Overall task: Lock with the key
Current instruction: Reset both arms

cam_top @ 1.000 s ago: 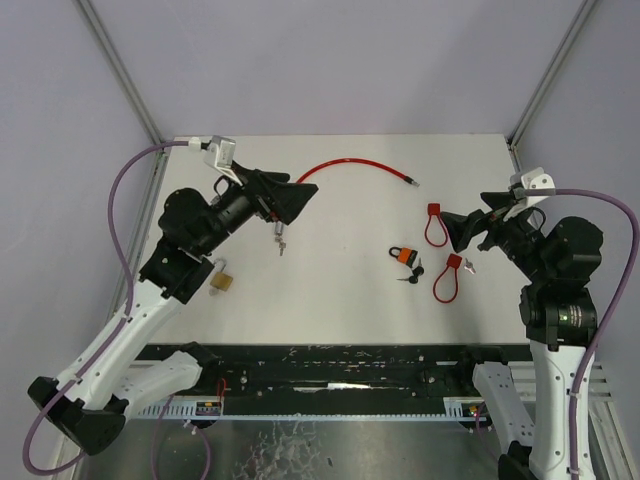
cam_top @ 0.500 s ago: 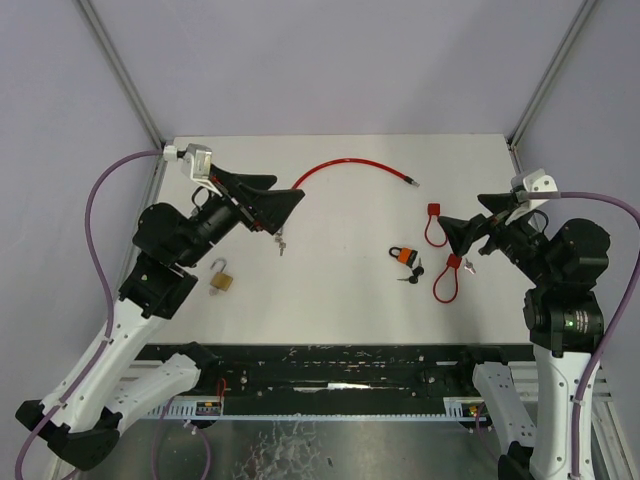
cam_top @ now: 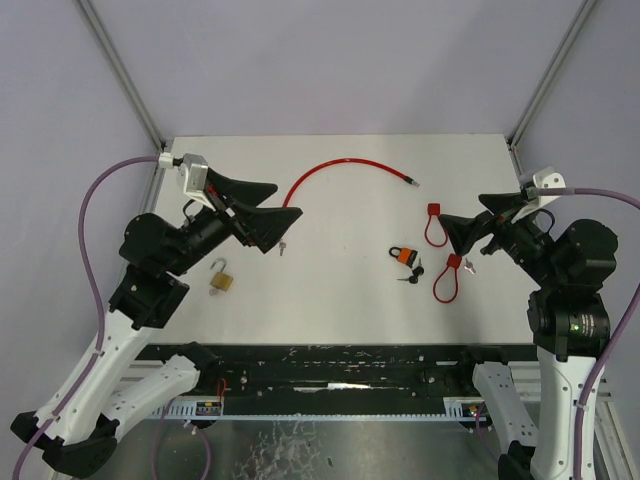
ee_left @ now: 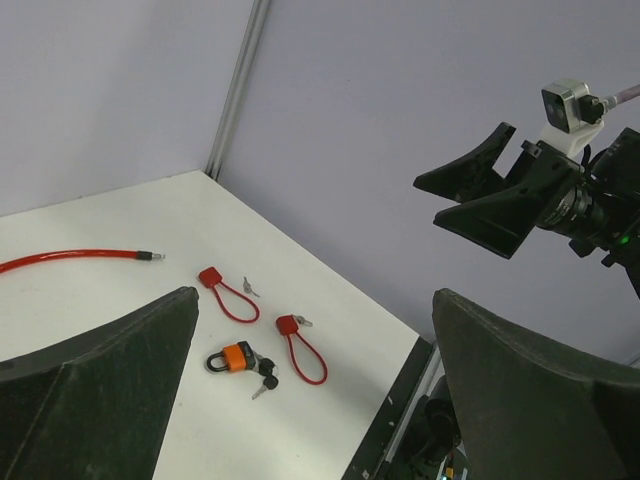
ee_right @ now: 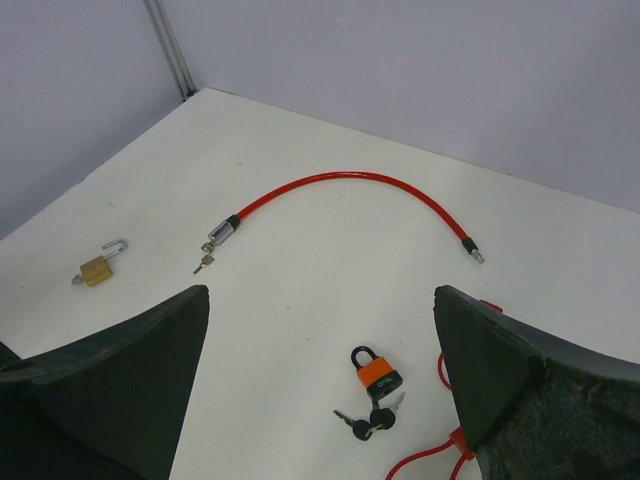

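Observation:
An orange padlock (cam_top: pixel 402 255) lies right of centre with black-headed keys (cam_top: pixel 412 270) at its base; it also shows in the left wrist view (ee_left: pixel 234 357) and the right wrist view (ee_right: pixel 377 373). A brass padlock (cam_top: pixel 221 281) with its shackle swung open lies at the near left. My left gripper (cam_top: pixel 288 199) hangs open above the table's left half, holding nothing, over the silver end of a red cable lock (cam_top: pixel 345 165). My right gripper (cam_top: pixel 462 208) is open and empty too, above the table to the right of the orange padlock.
Two red loop locks (cam_top: pixel 435 225) (cam_top: pixel 445 280), each with a small key, lie beside the orange padlock. The cable's silver barrel (ee_right: pixel 222 232) has keys (ee_right: pixel 203 262) hanging from it. Grey walls and metal posts close the table's back and sides.
The left arm has drawn back to the left, its wrist slightly higher and its fingers angled more toward the near side. The right arm has eased slightly to the right. Both grippers stay open.

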Controlling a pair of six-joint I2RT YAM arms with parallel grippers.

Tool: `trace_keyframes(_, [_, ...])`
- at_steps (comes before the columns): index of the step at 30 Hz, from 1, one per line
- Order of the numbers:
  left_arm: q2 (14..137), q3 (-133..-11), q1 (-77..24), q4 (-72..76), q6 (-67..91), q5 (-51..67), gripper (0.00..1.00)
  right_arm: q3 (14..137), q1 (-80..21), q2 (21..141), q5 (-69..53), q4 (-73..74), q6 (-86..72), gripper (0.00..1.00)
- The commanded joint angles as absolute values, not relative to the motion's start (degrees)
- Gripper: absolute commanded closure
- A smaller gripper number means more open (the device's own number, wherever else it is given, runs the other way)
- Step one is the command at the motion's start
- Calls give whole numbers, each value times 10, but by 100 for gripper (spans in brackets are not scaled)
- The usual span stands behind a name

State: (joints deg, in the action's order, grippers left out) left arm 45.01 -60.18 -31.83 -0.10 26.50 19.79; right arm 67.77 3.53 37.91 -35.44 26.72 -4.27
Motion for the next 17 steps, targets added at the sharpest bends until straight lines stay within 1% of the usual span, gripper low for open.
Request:
trace_keyframes(1, [453, -609, -322, -15, 246, 213, 0, 703, 37, 379, -341, 256, -69, 0])
trace_keyframes(9, [466, -618, -322, -32, 224, 196, 0, 724, 37, 390, -331, 257, -66, 0])
trace_keyframes(17, [475, -619, -321, -30, 221, 200, 0, 718, 37, 387, -318, 257, -55, 0])
